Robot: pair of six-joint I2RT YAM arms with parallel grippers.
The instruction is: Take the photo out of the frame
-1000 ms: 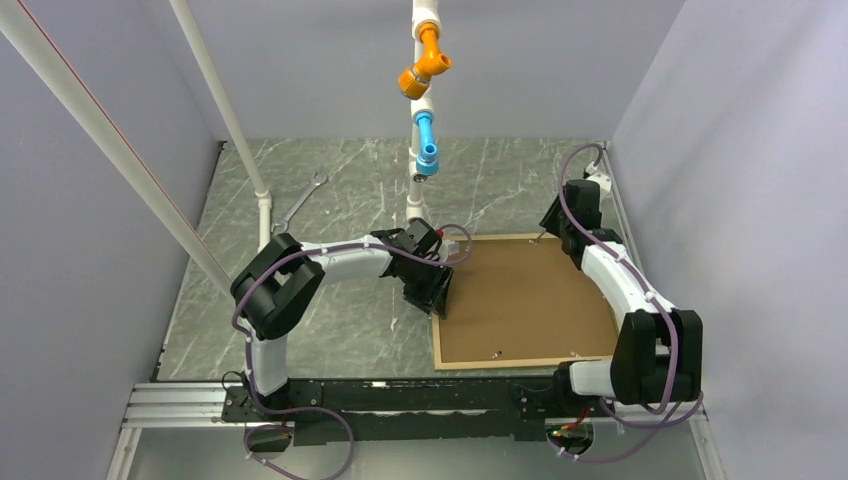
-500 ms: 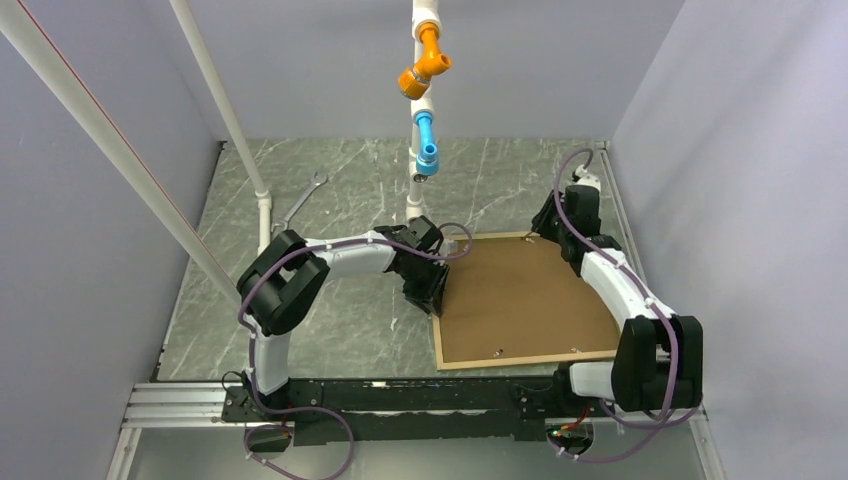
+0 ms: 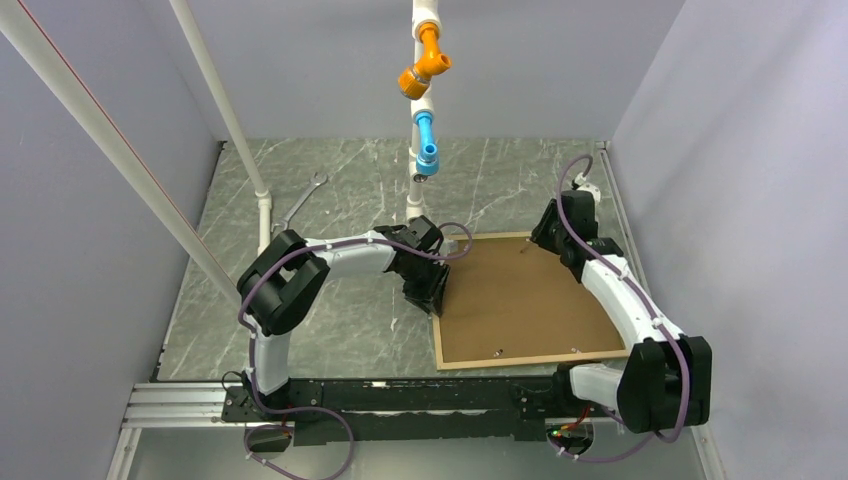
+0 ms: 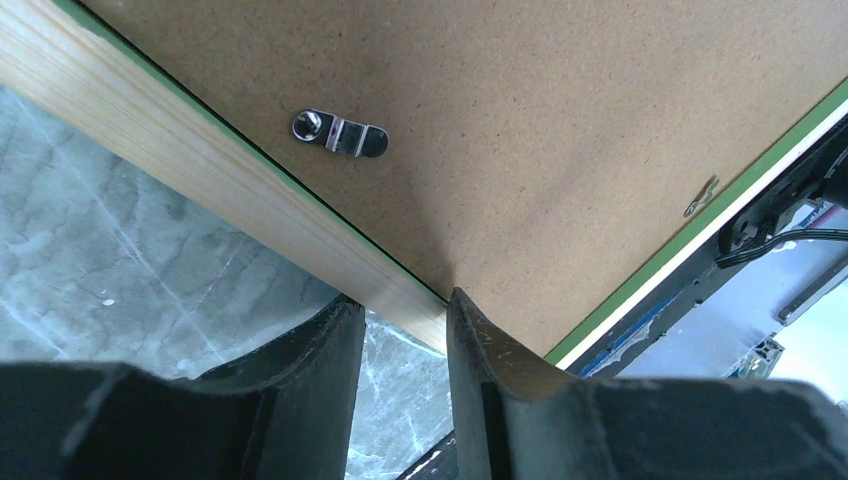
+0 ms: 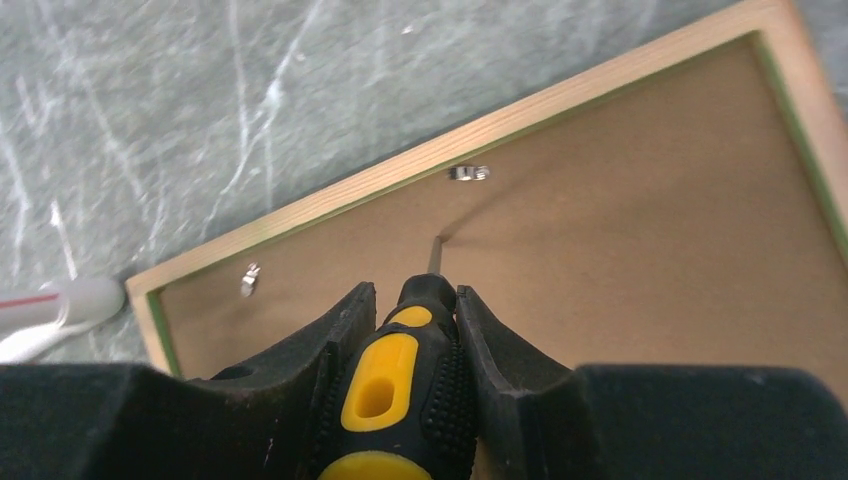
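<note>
The frame (image 3: 530,358) lies face down on the marble table, light wood edge up, with the brown backing panel (image 3: 520,300) filling it. The photo is hidden under the panel. My left gripper (image 3: 432,298) is shut on the frame's left edge; in the left wrist view the fingers (image 4: 405,310) straddle the wood edge (image 4: 200,160), near a metal tab (image 4: 340,133). My right gripper (image 3: 545,235) is shut on a black and yellow screwdriver (image 5: 395,380). The screwdriver's tip (image 5: 436,252) rests on the panel just short of a tab (image 5: 468,173) at the far edge.
A white pipe post with orange and blue fittings (image 3: 425,100) stands just behind the frame's far left corner, and its foot shows in the right wrist view (image 5: 60,305). A wrench (image 3: 300,205) lies at the back left. Grey walls close in on both sides.
My right gripper has moved left and inward over the panel's far edge with the screwdriver. The frame's near right corner has shifted slightly. My left gripper still holds the left edge.
</note>
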